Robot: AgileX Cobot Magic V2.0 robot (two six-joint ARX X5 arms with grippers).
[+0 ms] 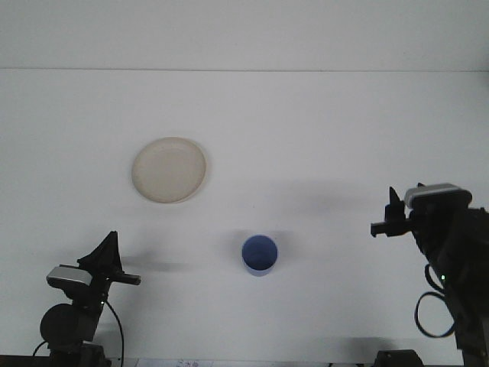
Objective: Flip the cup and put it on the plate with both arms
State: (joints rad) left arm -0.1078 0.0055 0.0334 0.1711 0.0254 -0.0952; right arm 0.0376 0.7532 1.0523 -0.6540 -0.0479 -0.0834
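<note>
While upright, mouth up, blue cup between grippers, nearer right gripper than left gripper; plate up-left; jaw states can't tell.

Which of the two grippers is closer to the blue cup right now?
The right gripper, slightly. It is off to the right of the cup, a bit higher in the picture; the left gripper sits farther off on its left.

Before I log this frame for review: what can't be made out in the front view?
- Small blue cup: seen from above; any contents too small to tell.
- Left gripper: finger gap unreadable, dark parts overlap.
- Right gripper: finger gap unreadable; the arm's base is cut off by the edges.
- Round cream plate: surface detail washed out.
</note>
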